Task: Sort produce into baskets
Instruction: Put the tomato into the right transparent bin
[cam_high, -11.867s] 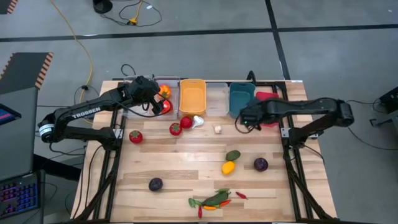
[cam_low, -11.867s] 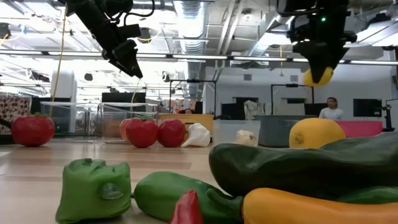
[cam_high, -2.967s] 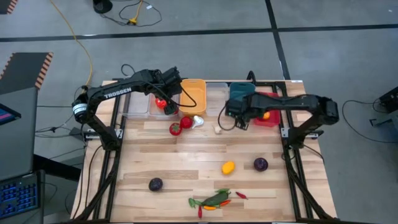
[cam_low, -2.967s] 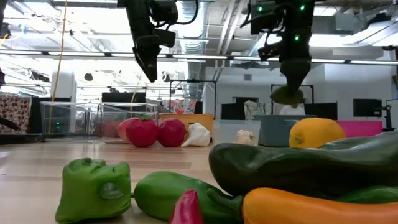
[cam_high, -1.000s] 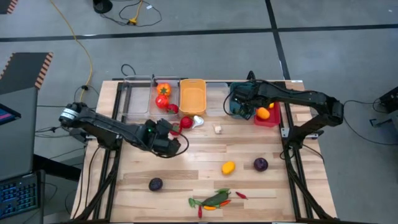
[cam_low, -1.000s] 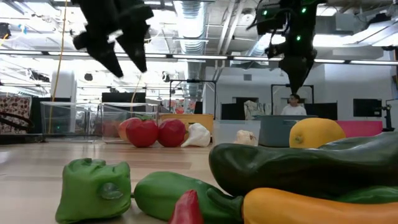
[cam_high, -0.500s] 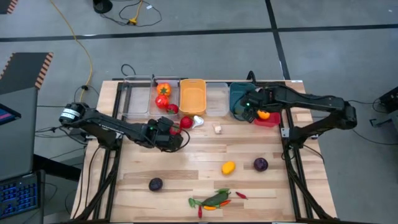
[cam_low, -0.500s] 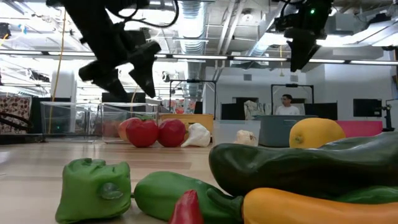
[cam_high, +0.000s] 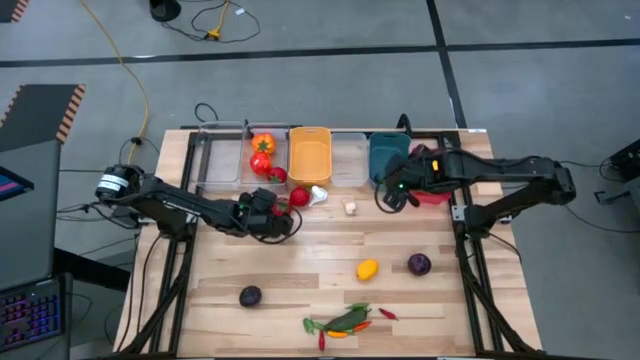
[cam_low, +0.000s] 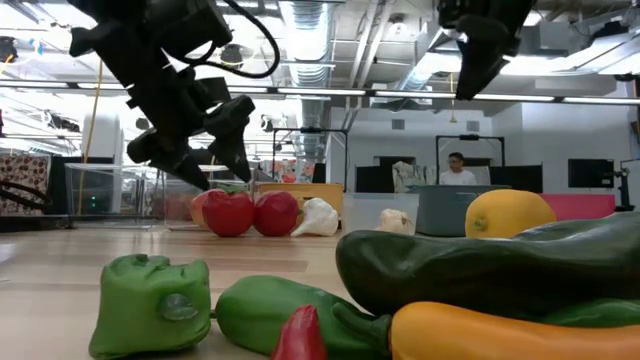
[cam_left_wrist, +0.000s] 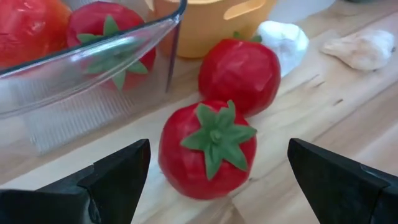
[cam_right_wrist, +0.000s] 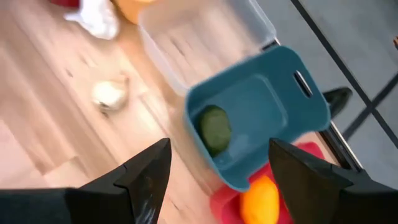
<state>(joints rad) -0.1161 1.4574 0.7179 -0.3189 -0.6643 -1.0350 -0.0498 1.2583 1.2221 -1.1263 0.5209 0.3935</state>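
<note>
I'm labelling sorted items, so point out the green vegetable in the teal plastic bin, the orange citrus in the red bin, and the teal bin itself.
green vegetable (cam_right_wrist: 215, 129), right wrist view, centre of its top.
orange citrus (cam_right_wrist: 259, 199), right wrist view, its middle.
teal bin (cam_right_wrist: 305, 99), right wrist view, far wall.

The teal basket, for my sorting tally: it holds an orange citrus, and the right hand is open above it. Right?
Not quite. The teal basket holds a green piece, as the right wrist view shows; the orange citrus lies in the red basket beside it. The right hand is open above it.
</note>
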